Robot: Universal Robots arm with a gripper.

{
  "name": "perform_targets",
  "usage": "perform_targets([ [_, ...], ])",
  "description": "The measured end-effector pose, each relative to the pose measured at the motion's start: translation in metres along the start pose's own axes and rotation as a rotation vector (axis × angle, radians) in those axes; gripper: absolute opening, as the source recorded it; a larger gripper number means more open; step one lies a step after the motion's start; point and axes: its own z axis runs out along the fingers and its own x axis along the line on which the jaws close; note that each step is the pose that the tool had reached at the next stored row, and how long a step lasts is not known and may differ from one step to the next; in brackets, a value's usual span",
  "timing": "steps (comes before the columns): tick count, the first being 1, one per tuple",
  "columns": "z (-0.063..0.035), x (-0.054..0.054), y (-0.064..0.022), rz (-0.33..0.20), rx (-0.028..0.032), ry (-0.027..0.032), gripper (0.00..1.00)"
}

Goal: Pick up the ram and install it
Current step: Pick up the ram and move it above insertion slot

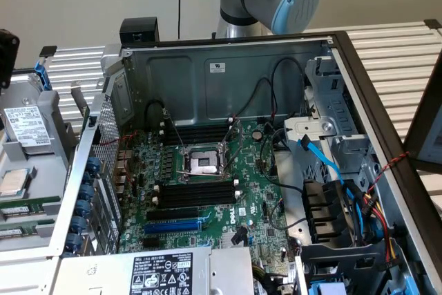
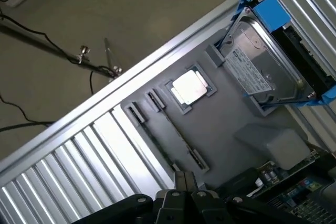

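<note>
The ram shows as a thin green stick (image 1: 27, 206) lying in the grey parts tray (image 1: 48, 112) on the exterior view's left, outside the computer case. In the wrist view it appears edge-on as a long thin strip (image 2: 176, 129) in the tray's (image 2: 226, 124) narrow holder. My gripper (image 2: 185, 181) hovers above that tray with its dark fingers pressed together and nothing between them. One end of the strip lies just beyond the fingertips. Inside the case, the motherboard (image 1: 242, 202) has long black memory slots (image 1: 197, 193) beside the CPU socket (image 1: 204, 164).
The tray also holds a hard drive (image 2: 262, 69) in a blue bracket and a loose CPU (image 2: 189, 87). A second green stick (image 1: 17, 231) lies beside the first. Case walls (image 1: 207, 74), cables (image 1: 331, 170) and a blue slot (image 1: 173, 226) crowd the motherboard. A ribbed metal table (image 2: 79, 156) surrounds everything.
</note>
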Motion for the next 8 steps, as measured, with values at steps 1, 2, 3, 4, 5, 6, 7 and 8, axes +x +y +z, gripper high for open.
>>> perform_targets([
  [1,0.0004,0.0,0.0,-0.017,0.0009,0.0009,0.11],
  [2,0.0008,0.0,0.0,-0.036,0.0019,0.002,0.11],
  [3,0.0011,-0.0001,0.0,-0.054,0.0028,0.003,0.11],
  [4,0.0016,-0.0001,-0.0001,-0.071,0.0037,0.0037,0.11],
  [5,0.0019,-0.0001,-0.0001,-0.09,0.0046,0.0048,0.11],
  [6,0.0022,-0.0001,-0.0001,-0.109,0.0056,0.0058,0.11],
  [7,0.0024,-0.0001,-0.0001,-0.127,0.0065,0.0069,0.11],
  [8,0.0027,-0.0001,-0.0001,-0.145,0.0075,0.0078,0.11],
])
